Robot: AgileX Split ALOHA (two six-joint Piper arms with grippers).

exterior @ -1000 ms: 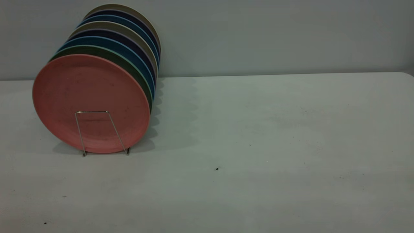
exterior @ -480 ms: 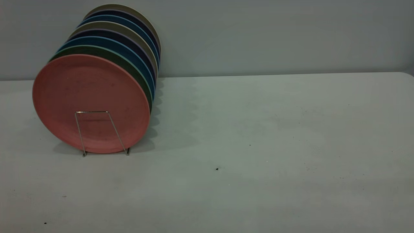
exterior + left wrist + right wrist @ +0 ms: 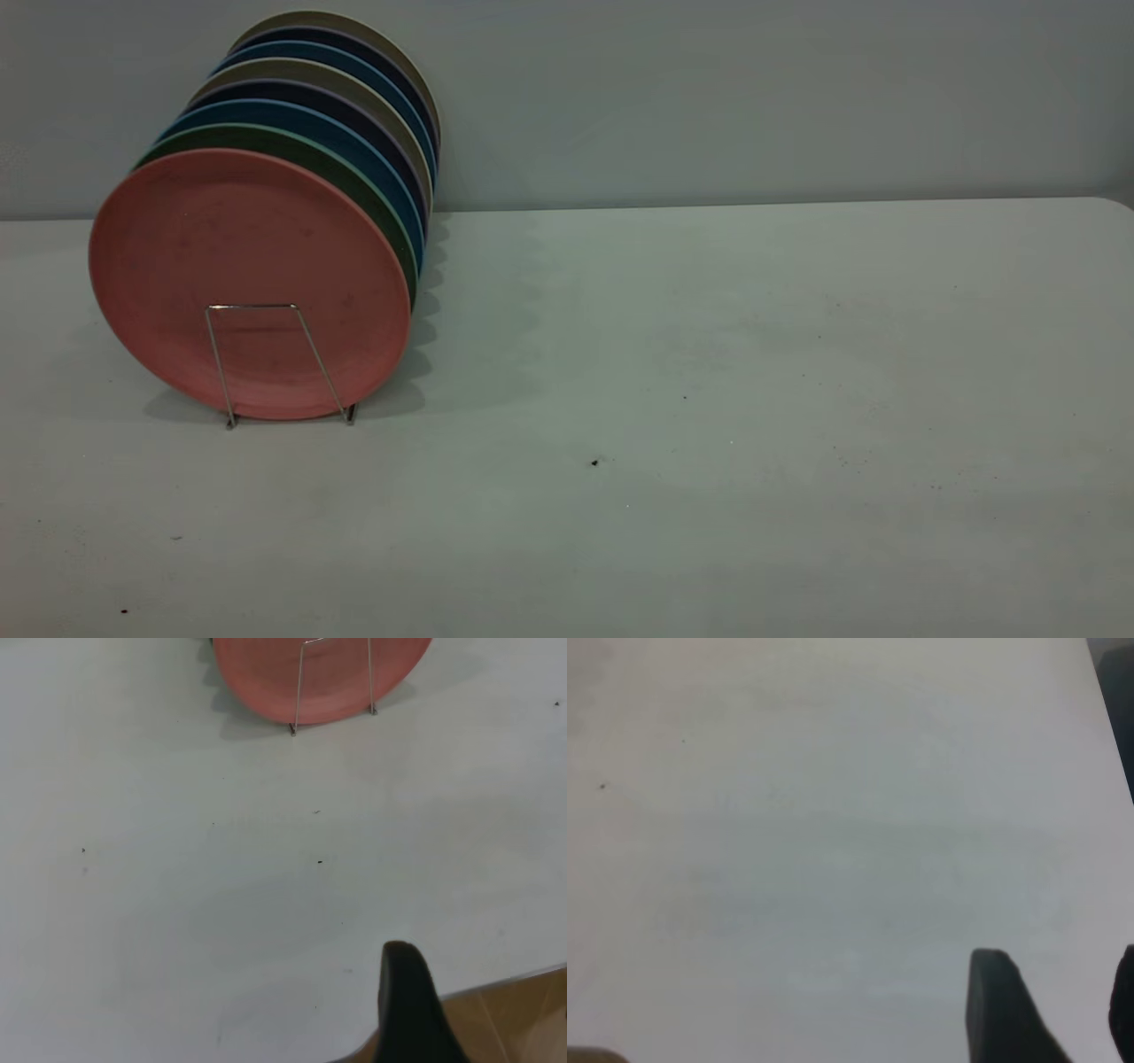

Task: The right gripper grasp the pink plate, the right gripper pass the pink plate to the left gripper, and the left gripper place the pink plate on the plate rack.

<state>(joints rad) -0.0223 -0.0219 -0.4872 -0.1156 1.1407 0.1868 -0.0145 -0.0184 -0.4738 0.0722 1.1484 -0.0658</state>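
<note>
Already the pink plate (image 3: 248, 275) stands upright on edge in the plate rack (image 3: 266, 354), at the front of a row of plates at the left of the worktop (image 3: 709, 399) in the exterior view. One silver trapezoid loop of the rack rises in front of the plate's lower half, its two feet resting on the worktop. Just behind the pink plate stands a green plate (image 3: 354, 177), and behind that come blue plates (image 3: 372, 151), dark plates and beige plates (image 3: 390, 115), each showing only a crescent of its rim. The row leans back toward the pale wall (image 3: 753, 89).

Neither arm shows in the exterior view. In the left wrist view one black finger of the left pincer (image 3: 409, 1005) hangs above the bare worktop near its edge, well apart from the pink plate (image 3: 328, 678) and the rack loop (image 3: 335, 673), which sit at the far side of that picture. Only that single finger is visible, so I cannot tell whether the left pincer is wide or narrow.

In the right wrist view the right pincer (image 3: 1059, 1010) hangs over bare worktop with a clear gap between its two dark fingers (image 3: 1001, 1005); it is spread apart and holds nothing.
</note>
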